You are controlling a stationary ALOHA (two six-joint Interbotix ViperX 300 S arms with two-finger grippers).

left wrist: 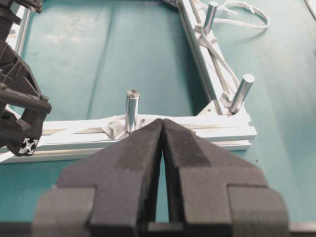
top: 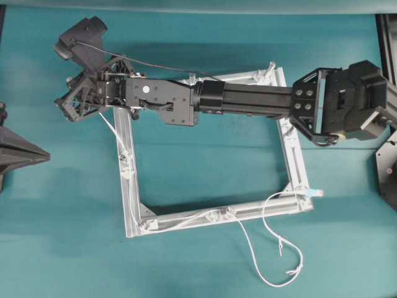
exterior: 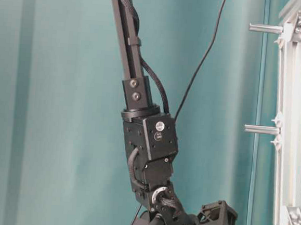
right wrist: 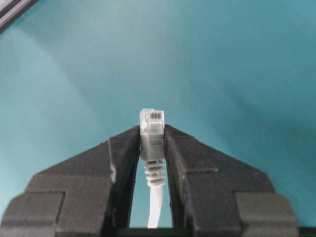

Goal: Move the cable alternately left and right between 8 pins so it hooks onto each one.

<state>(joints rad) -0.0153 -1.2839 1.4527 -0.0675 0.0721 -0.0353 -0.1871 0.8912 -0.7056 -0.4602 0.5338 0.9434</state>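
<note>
Teal cloth covers the table (top: 205,167) and hangs behind it. A square aluminium frame (top: 294,155) lies on it. In the right wrist view the right claw (right wrist: 152,136) pinches the clear plug of the white cable (right wrist: 152,129), cloth beyond. In the left wrist view the left claw (left wrist: 163,129) is closed and empty, a pin (left wrist: 132,109) just ahead, cable along the frame.

We cannot see the cable (top: 268,273) where the right arm (top: 248,99) covers the frame (top: 296,162).
</note>
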